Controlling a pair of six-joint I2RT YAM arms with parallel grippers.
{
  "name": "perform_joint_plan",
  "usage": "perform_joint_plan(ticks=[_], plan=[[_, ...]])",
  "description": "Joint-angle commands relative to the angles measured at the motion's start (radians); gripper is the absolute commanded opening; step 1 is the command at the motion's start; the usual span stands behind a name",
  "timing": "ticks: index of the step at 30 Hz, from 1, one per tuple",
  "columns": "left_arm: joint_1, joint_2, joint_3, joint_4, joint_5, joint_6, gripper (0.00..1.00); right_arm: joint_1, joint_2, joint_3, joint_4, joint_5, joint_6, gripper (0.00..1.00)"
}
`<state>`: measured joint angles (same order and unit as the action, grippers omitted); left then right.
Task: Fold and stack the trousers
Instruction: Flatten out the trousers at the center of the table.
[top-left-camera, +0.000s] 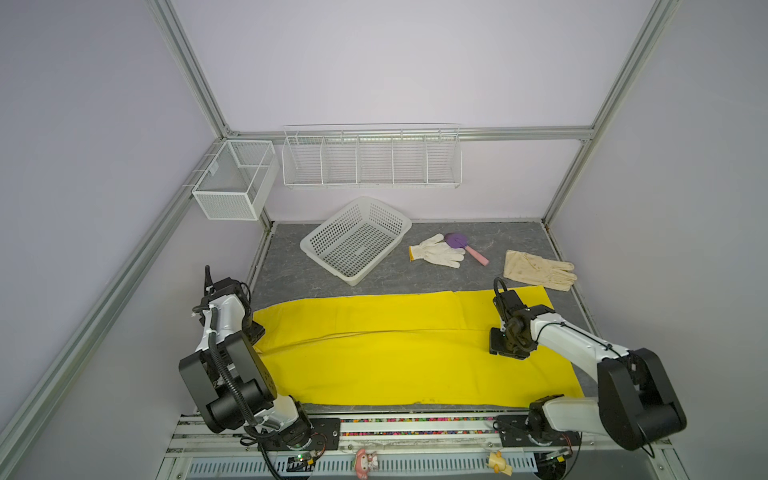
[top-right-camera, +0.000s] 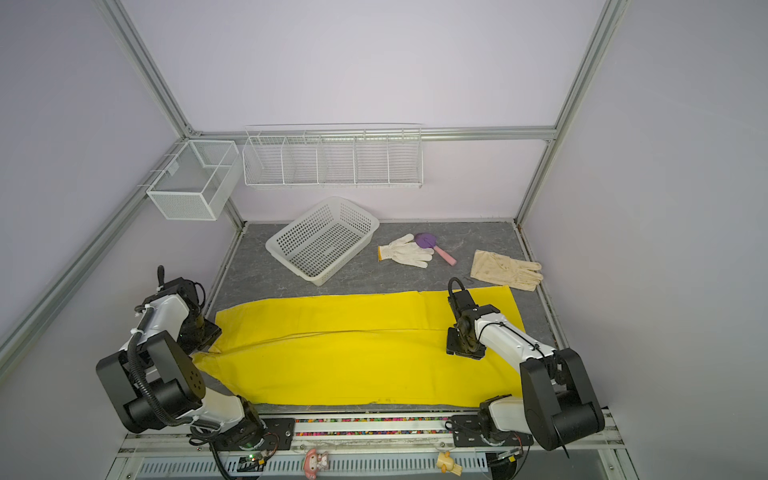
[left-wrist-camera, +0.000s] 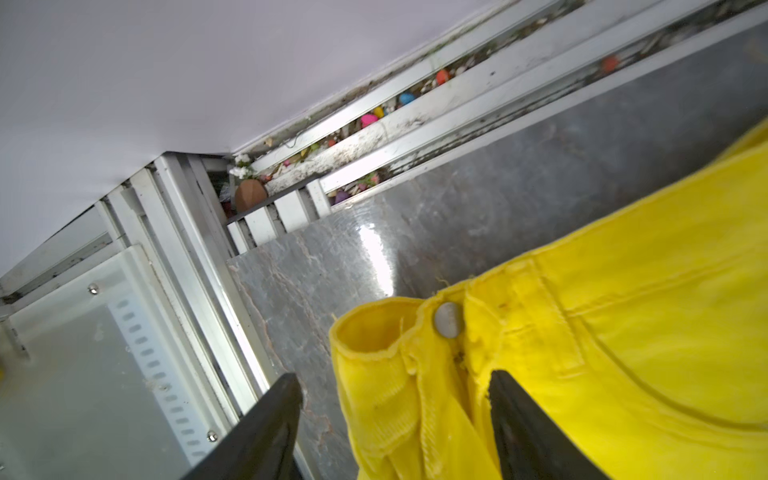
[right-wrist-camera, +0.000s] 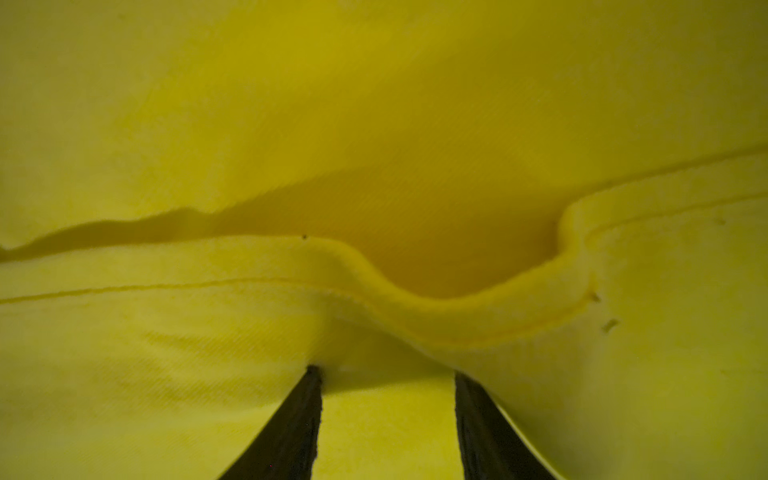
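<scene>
While the large bright-yellow soft fabric trousers (top-left-camera: 395, 361) lie spread flat along the near half of the grey marbled bench (top-left-camera: 291, 270), waist at our left arm and leg ends at our right, we look for trouble first. Both legs seem to lie side by side, so we judge the folding barely begun. That thick waistband (left-wrist-camera: 386, 399) curls up at its end; a pinch taken on the loose flap beside the round metal button (left-wrist-camera: 448, 319) would lift one layer only, and the fold would go crooked. Over at the leg ends, a shallow bite could catch just the upper cloth, or drag it into wrinkles. Uneven pulls from the two arms would skew everything, and the cream leather-like glove (top-left-camera: 538, 270), just beside the far leg corner, could get swept along.

Now the claws! Our left claw (left-wrist-camera: 392, 376) stands wide, fingers (left-wrist-camera: 270, 415) astride the waistband end, clamping nothing. Our right claw (right-wrist-camera: 386, 372) is roughly half spread, tips pressed down onto yellow cloth just short of a stitched, curving edge (right-wrist-camera: 415, 307); a flat strip lies between them, nothing bunched, so we judge it empty.
</scene>
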<state>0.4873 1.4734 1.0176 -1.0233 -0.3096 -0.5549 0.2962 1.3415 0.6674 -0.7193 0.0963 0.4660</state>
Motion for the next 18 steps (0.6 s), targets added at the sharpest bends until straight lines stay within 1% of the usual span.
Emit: perform_joint_plan(ticks=[1, 4, 6, 8, 11, 12, 14, 16, 18], plan=[[0.005, -0.083, 0.051, -0.058, 0.111, -0.013, 0.73, 0.01, -0.043, 0.051, -0.029, 0.022, -0.053, 0.54], [0.003, -0.123, 0.015, -0.062, 0.22, -0.03, 0.73, 0.024, -0.075, 0.088, -0.001, -0.036, -0.123, 0.55], [0.003, -0.135, -0.046, -0.008, 0.321, -0.026, 0.71, 0.045, -0.088, 0.098, 0.023, -0.065, -0.162, 0.55], [-0.01, -0.128, -0.083, 0.042, 0.372, -0.029, 0.67, 0.06, -0.082, 0.094, 0.062, -0.103, -0.178, 0.55], [-0.046, -0.081, -0.106, 0.084, 0.38, -0.027, 0.62, 0.087, -0.04, 0.099, 0.123, -0.14, -0.181, 0.55], [-0.049, -0.062, -0.124, 0.109, 0.388, -0.028, 0.6, 0.095, -0.024, 0.103, 0.15, -0.151, -0.177, 0.55], [-0.05, -0.03, -0.165, 0.16, 0.4, -0.028, 0.57, 0.108, 0.011, 0.111, 0.186, -0.157, -0.166, 0.55], [-0.05, 0.007, -0.194, 0.191, 0.376, -0.024, 0.55, 0.109, 0.051, 0.112, 0.209, -0.16, -0.157, 0.55], [-0.05, 0.042, -0.206, 0.207, 0.308, -0.013, 0.54, 0.109, 0.092, 0.103, 0.226, -0.146, -0.154, 0.55]])
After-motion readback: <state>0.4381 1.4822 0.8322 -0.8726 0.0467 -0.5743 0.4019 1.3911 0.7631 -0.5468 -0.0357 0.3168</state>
